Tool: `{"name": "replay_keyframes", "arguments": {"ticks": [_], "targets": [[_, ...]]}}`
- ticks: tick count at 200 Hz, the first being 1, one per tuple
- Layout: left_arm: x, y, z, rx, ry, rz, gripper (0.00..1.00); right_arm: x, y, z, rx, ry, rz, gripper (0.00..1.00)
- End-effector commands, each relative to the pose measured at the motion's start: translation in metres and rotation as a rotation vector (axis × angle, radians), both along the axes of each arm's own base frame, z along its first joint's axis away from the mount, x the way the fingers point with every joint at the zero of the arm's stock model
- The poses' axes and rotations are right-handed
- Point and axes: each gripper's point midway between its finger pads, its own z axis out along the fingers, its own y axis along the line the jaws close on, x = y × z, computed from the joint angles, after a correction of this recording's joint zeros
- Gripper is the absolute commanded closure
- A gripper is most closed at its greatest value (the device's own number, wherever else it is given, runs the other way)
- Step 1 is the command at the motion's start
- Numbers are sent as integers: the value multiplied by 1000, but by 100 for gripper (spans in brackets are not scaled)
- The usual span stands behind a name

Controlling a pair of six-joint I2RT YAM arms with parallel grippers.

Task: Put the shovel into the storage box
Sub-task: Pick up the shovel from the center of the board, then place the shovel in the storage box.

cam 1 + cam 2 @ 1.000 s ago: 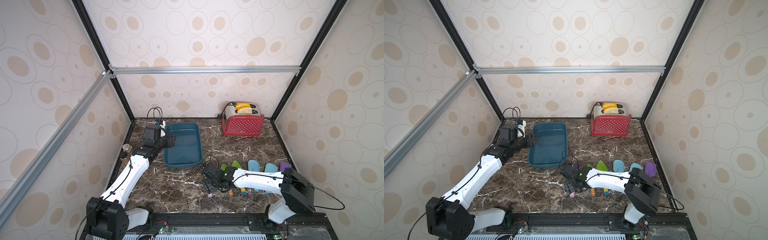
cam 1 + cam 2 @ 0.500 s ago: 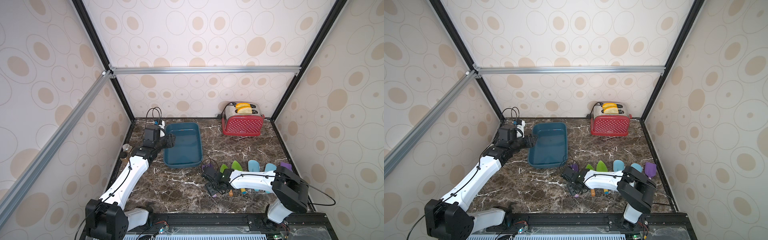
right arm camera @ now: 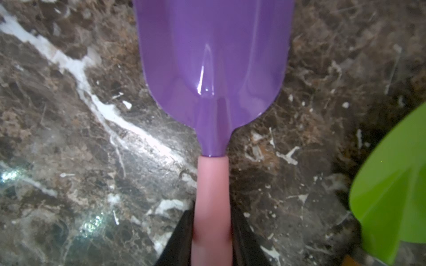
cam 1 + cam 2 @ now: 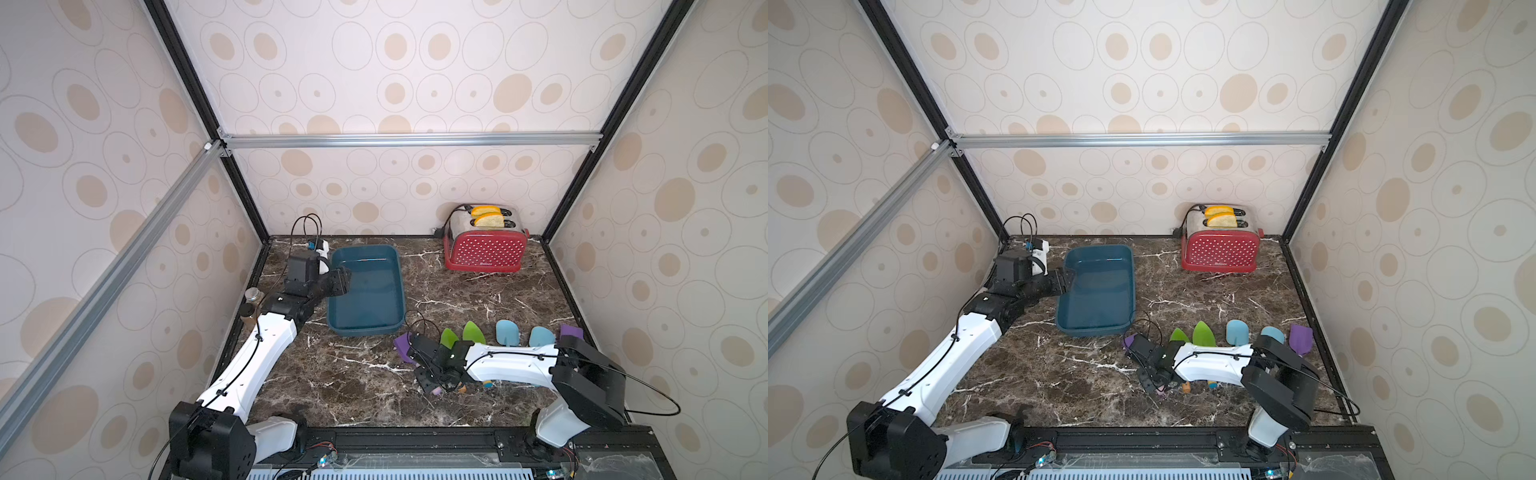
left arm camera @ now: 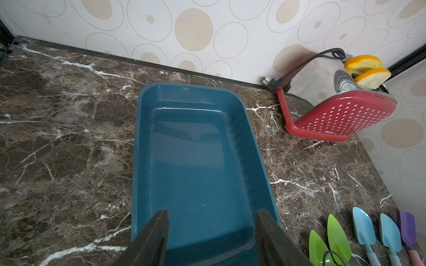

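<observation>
Top views: right gripper [image 4: 430, 379] sits low over the marble tabletop [image 4: 353, 374], on the handle end of the purple shovel [image 4: 401, 347]. The shovel lies on the table outside the storage box [image 4: 370, 303], near the box's front corner and not touching it, blade pointing boxward. Beside it in a row are two green shovels [image 4: 473, 332], two light-blue shovels [image 4: 508, 332] and a second purple shovel [image 4: 571, 332]. Left gripper [image 4: 1065, 280] hangs over the box's left rim. Red dotted toaster [image 4: 1221, 251] stands at the back wall, well apart.

Left wrist: left gripper [image 5: 212, 214] has its jaws spread, with only bare floor of the storage box [image 5: 196, 161] between them.

Right wrist: right gripper [image 3: 212, 230] has its jaws pressed onto the pink handle of the purple shovel [image 3: 212, 57], pinching it just behind the blade. A green blade shows at the frame edge.
</observation>
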Motion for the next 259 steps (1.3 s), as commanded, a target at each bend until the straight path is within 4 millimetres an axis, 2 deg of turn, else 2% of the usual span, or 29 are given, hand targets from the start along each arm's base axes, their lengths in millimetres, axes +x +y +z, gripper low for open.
{"name": "replay_keyframes", "arguments": {"ticks": [1, 25, 65, 105, 132, 170, 219, 259], "targets": [[-6, -5, 4, -33, -3, -22, 35, -16, -24, -7, -68, 51, -6, 91], [-9, -11, -1, -69, 10, -45, 35, -17, -32, 4, -77, 22, -7, 100], [-18, -26, -3, -150, 18, -103, 34, -13, -41, 34, -78, -37, -3, 100], [-34, -47, -4, -229, 33, -180, 33, -1, -36, 79, -31, -133, 18, 100], [-42, -60, -4, -288, 44, -226, 36, 16, -21, 108, -11, -227, 54, 100], [-51, -74, 5, -386, 46, -274, 36, 47, 3, 133, -69, -359, 102, 100], [-62, -86, 15, -412, 27, -304, 39, 76, 36, 143, -64, -416, 143, 100], [-56, -84, 0, -386, 51, -279, 41, 91, 46, 159, -46, -445, 144, 100]]}}
